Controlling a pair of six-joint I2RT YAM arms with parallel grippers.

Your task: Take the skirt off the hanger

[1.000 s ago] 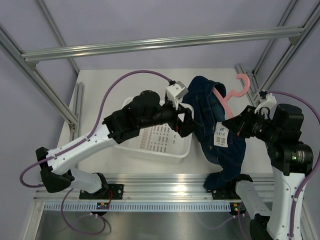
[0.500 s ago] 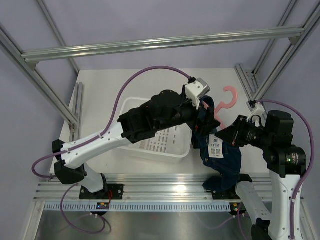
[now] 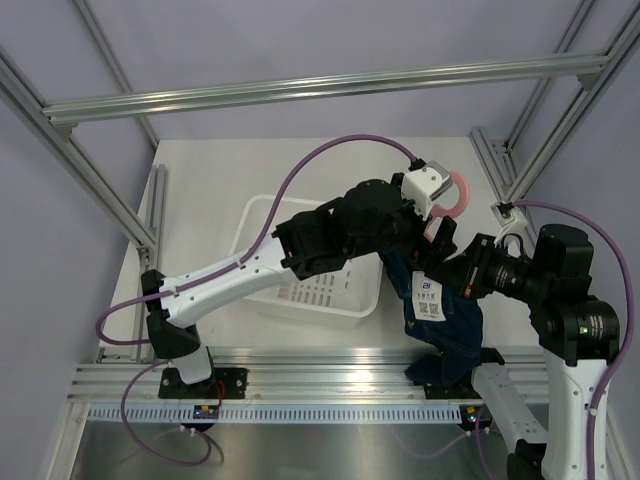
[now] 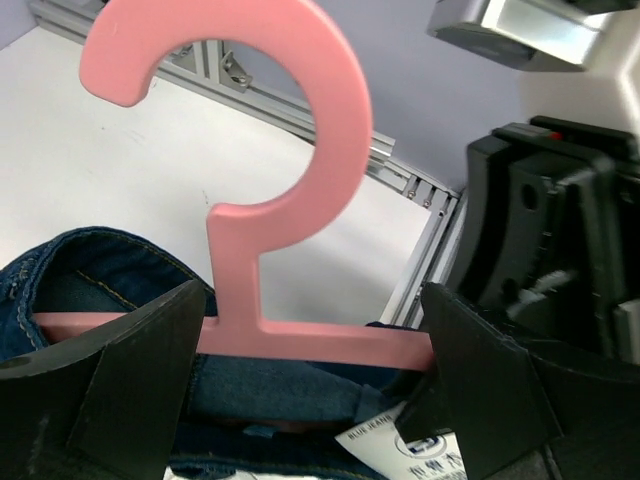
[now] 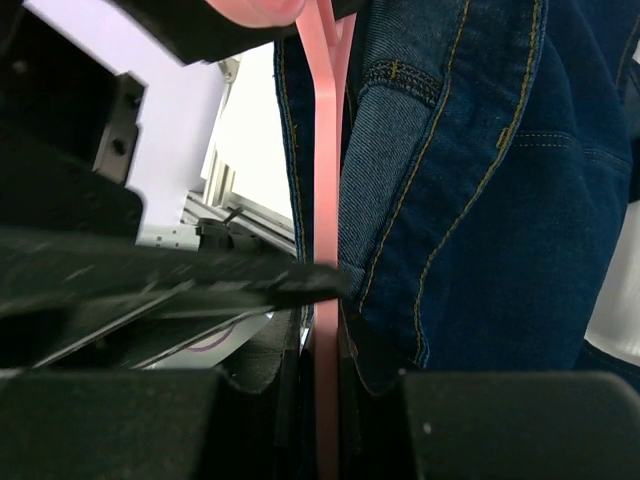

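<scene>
The hanger [image 4: 335,120] is hanging in the air above the desk [image 3: 220,170], and every place here is being given from it. The skirt [image 3: 455,320] is draping below the hanger, its waistband wrapping the pink bar. The right hand [image 5: 320,400] is gripping lower on the hanger, fingers narrowed onto the pink frame with denim lying just beside them. The left hand [image 4: 310,335] is sitting at the hanger's neck with its fingers spread wide, one on each side and apart from it. The bar is running crosswise from finger to finger, with the hook rising above. The left hand is nearer the hook, so closing along the bar would probably be catching the neck. The white bin [image 3: 320,303] is lying left of the hanger.
</scene>
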